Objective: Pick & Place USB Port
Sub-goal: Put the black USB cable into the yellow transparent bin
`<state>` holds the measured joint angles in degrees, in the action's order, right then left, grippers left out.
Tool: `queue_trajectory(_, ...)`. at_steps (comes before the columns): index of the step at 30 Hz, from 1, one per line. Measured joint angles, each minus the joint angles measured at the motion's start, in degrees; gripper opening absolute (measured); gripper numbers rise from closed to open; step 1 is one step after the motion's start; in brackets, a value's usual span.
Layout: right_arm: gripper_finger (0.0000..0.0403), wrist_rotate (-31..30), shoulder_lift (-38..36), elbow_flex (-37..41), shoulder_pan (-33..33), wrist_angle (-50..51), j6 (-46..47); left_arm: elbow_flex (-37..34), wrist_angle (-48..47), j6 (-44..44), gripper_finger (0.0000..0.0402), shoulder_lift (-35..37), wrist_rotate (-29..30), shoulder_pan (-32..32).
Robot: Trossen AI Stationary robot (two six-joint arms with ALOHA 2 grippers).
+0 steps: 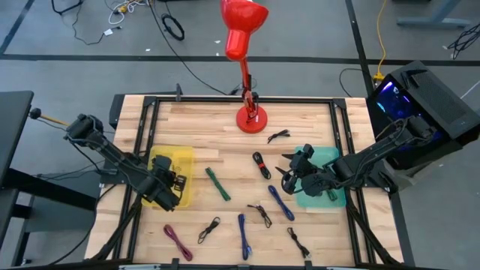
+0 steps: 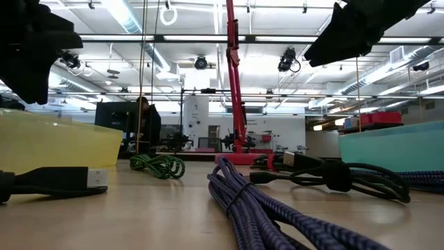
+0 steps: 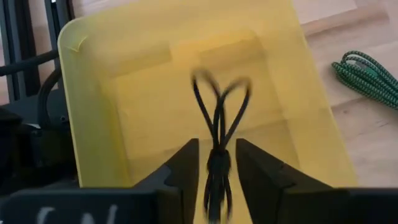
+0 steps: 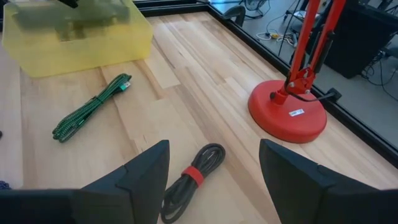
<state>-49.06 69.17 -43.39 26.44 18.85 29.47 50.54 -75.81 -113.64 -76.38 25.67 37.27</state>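
Black cable (image 3: 218, 134) between the left gripper's (image 3: 217, 163) parted jaws, hanging over the yellow bin (image 3: 99, 118): the release step of a drop-off.

Going down in size: the wooden table (image 1: 225, 127) carries the yellow bin on the left arm's side and a teal bin (image 1: 327, 156) on the right arm's, with loose cables scattered between them, among them a green cable (image 4: 93, 106) near the yellow bin and a black cable with a red tie (image 4: 193, 177) below the right gripper (image 4: 214, 180). The left jaws stand apart beside the looped black cable, which looks blurred as though dropping; whether they touch it I cannot tell. The right jaws are partly open and empty, hovering above the red-tied cable near the lamp base (image 4: 287, 112). Next, I judge, the left arm must lift clear of the bin while the right descends squarely over its cable.
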Motion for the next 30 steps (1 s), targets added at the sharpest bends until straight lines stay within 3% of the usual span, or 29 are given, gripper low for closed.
queue_trajectory(6,0.0249,-1.3,0.0,0.0,-0.6,0.0,0.2,0.0,0.0,1.8,0.0149,0.0,4.7,-0.4)
queue_trajectory(16,0.0249,4.2,0.0,0.0,-12.0,0.1,-8.2,0.0,2.2,16.7,0.0152,0.0,28.6,-0.5)
queue_trajectory(20,0.0249,9.1,0.0,0.0,-21.1,-0.5,-15.2,0.0,6.2,24.2,0.0152,0.0,34.1,-0.5)
queue_trajectory(26,0.0249,25.6,0.0,0.0,-37.4,-4.1,-21.0,0.0,12.4,32.9,0.0151,0.0,36.8,-0.5)
queue_trajectory(30,0.0245,34.2,0.2,-1.2,-46.4,-1.1,-24.4,0.0,15.2,36.8,0.0151,0.0,38.0,-0.5)
